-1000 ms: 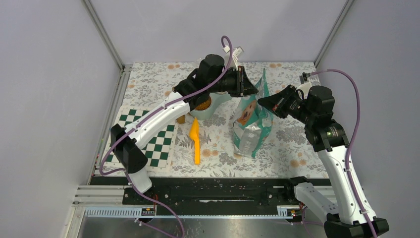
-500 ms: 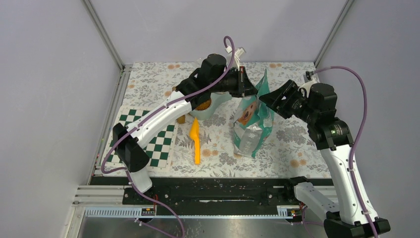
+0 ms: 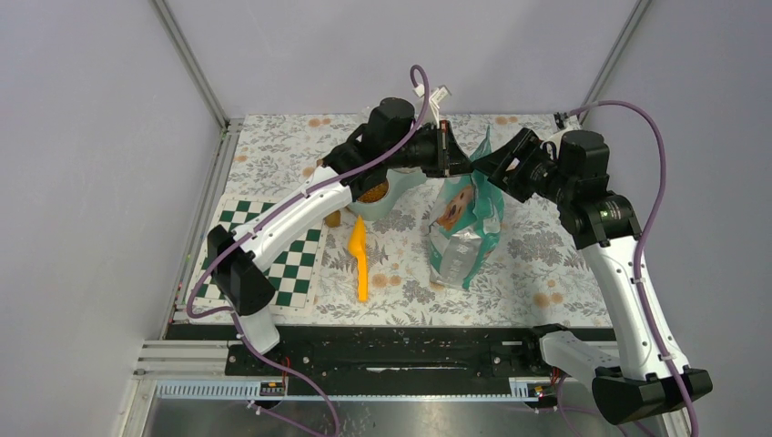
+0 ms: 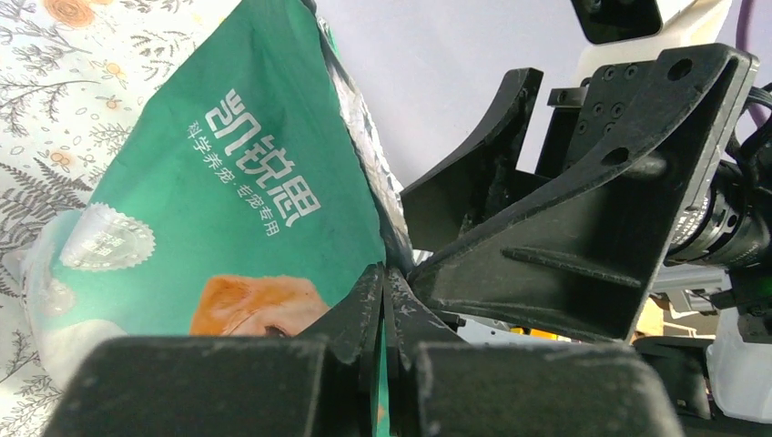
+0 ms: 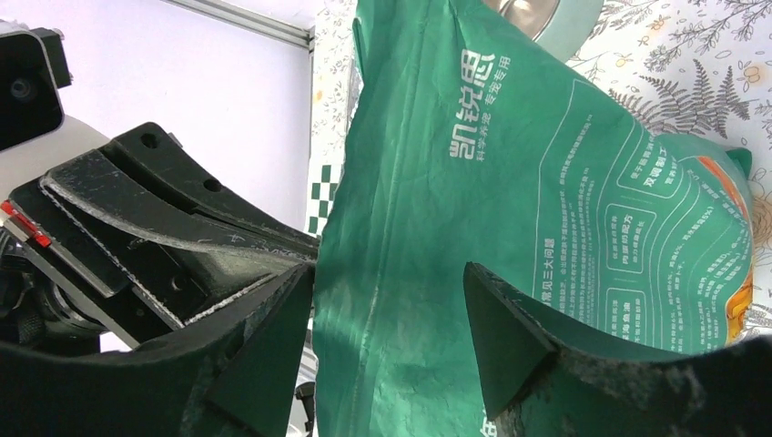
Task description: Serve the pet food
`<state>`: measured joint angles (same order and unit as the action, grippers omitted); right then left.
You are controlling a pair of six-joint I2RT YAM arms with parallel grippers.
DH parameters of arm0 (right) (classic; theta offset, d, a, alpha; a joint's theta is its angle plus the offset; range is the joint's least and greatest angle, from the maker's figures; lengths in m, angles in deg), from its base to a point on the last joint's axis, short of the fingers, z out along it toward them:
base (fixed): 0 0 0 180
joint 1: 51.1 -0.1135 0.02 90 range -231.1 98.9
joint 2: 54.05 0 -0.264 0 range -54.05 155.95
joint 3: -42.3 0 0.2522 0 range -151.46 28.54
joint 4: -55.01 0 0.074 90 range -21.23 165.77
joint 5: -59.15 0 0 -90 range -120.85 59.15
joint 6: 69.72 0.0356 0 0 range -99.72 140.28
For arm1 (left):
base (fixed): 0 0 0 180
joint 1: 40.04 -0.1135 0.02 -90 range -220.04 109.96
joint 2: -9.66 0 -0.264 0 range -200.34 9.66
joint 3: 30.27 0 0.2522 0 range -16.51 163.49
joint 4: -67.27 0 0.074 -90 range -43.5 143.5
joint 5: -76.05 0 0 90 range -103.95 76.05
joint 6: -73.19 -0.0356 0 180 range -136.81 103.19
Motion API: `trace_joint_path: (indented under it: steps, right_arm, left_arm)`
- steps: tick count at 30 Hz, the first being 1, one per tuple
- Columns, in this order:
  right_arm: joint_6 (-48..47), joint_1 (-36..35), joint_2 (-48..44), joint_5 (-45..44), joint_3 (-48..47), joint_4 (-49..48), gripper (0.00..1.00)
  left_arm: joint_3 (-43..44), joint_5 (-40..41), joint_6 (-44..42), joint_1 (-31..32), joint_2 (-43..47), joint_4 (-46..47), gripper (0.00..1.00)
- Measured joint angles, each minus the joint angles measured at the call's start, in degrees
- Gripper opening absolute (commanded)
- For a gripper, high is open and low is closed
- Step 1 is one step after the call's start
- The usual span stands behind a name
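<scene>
Bag (image 3: 462,232) stands mid-frame, left gripper (image 4: 384,305) jaws pinching its top edge, right gripper (image 5: 391,300) jaws spread astride it, probably to open the mouth. Pet food (image 3: 370,193) sits in the bowl (image 3: 395,202) just left.

Teal bag (image 3: 464,228), flowered desk (image 3: 537,264)
White lettering on the bag; orange scoop (image 3: 361,259); green-and-white checked mat (image 3: 296,282); brown pet food (image 3: 371,193); desk white with grey leaves, orange blossoms.

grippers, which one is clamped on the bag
The left gripper: jaws shut on the teal bag, at its top edge. The right gripper straddles the bag, jaws open.
</scene>
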<state>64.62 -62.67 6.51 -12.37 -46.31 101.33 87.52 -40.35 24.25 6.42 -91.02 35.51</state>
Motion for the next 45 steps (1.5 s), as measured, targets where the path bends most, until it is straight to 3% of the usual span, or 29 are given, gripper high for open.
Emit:
trace_joint_path:
  steps: [8, 15, 23, 27, 30, 34, 37, 40, 43, 45]
  right_arm:
    - [0.26, 0.00, 0.33, -1.97, -1.79, 0.15, 0.64]
    - [-0.50, 0.00, 3.43, -4.09, -7.50, 4.00, 0.42]
    - [-2.60, 0.00, 3.78, -4.07, -7.85, 6.32, 0.24]
    - [-3.65, 0.00, 3.39, -3.91, -7.87, 6.69, 0.01]
    - [-4.22, 0.00, 3.45, -3.41, -8.20, 7.02, 0.04]
    - [-5.01, 0.00, 4.33, -2.47, -8.79, 7.32, 0.31]
    - [-5.18, 0.00, 5.20, -2.16, -8.87, 7.54, 0.33]
    - [-5.22, 0.00, 5.79, -1.40, -8.90, 7.52, 0.30]
    - [-5.25, 0.00, 6.32, -0.79, -9.20, 7.58, 0.02]
    - [-5.81, 0.00, 6.82, -0.26, -9.84, 7.98, 0.00]
  left_arm:
    - [0.00, -1.81, 2.29, -0.22, -0.37, 1.38, 0.00]
    - [0.00, -1.84, 5.95, -0.22, -0.44, 1.55, 0.00]
    - [0.00, -1.33, 7.02, -0.11, -0.44, 0.81, 0.00]
    - [0.00, -1.16, 7.02, -0.04, -0.44, 0.46, 0.00]
    - [0.00, -1.11, 7.02, 0.00, -0.44, 0.44, 0.00]
    - [0.02, -1.14, 6.99, 0.00, -0.44, 0.44, 0.00]
    - [0.02, -1.01, 6.93, 0.00, -0.44, 0.42, 0.00]
    - [0.02, -0.81, 6.86, 0.00, -0.44, 0.00, 0.00]
    - [0.11, -0.74, 6.82, 0.00, -0.57, -0.39, 0.00]
    - [0.11, -0.72, 6.80, 0.00, -0.70, -0.44, 0.00]
